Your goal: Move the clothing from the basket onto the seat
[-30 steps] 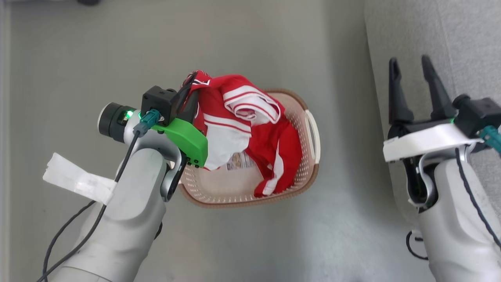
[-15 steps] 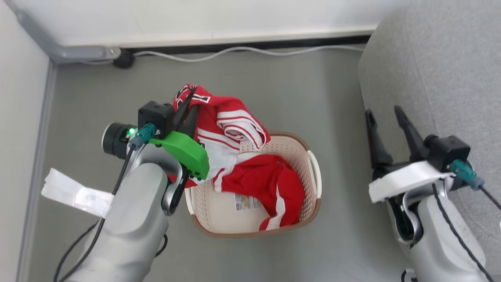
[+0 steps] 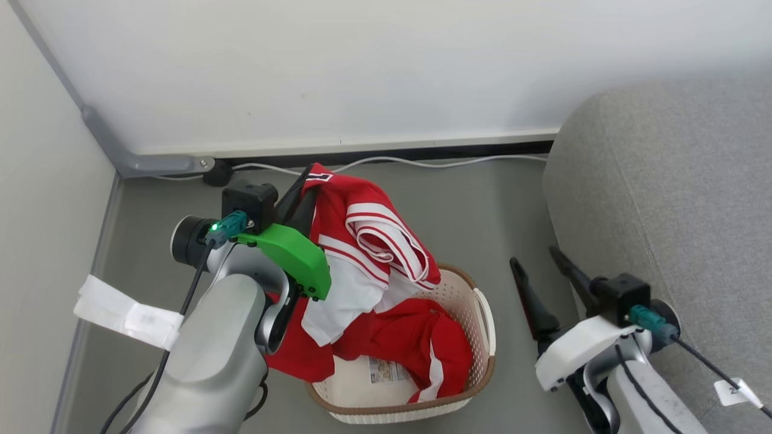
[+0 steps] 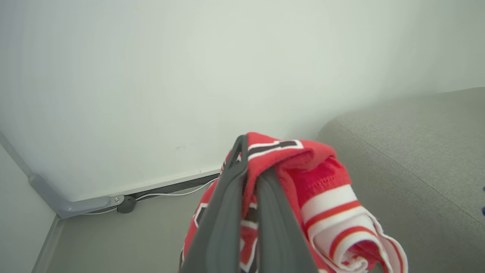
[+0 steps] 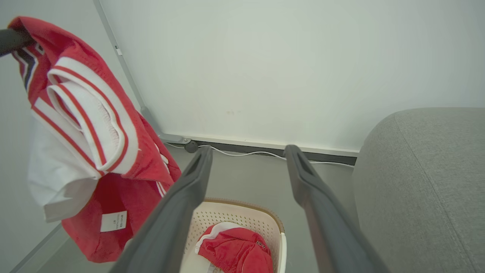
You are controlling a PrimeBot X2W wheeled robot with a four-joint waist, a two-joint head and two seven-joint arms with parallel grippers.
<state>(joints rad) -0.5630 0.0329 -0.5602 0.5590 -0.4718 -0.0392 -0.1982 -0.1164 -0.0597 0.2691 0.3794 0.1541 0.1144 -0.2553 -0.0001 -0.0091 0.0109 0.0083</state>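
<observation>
My left gripper (image 3: 304, 193) is shut on the red jersey (image 3: 362, 241), which hangs above the left side of the basket (image 3: 482, 313), its lower folds draped over the rim. In the left wrist view the fingers (image 4: 227, 204) pinch the jersey (image 4: 322, 182) near its lettering. The red shorts (image 3: 416, 343) with white stripes lie inside the basket. My right gripper (image 3: 533, 258) stands open and holds nothing, between the basket and the grey seat (image 3: 663, 181). The right wrist view looks past the right gripper (image 5: 249, 149) at the hanging jersey (image 5: 87, 113), the shorts (image 5: 235, 252) and the seat (image 5: 424, 170).
A white wall runs behind, with a dark baseboard and a white cable (image 3: 392, 161) along the floor. A grey conduit (image 3: 151, 164) and a plug (image 3: 217, 175) sit in the left corner. A strip of grey floor (image 3: 512, 205) separates basket and seat.
The head camera has tilted up, bringing the wall into view. My left gripper has lifted the jersey higher, so more of it hangs free; the shorts stay in the basket.
</observation>
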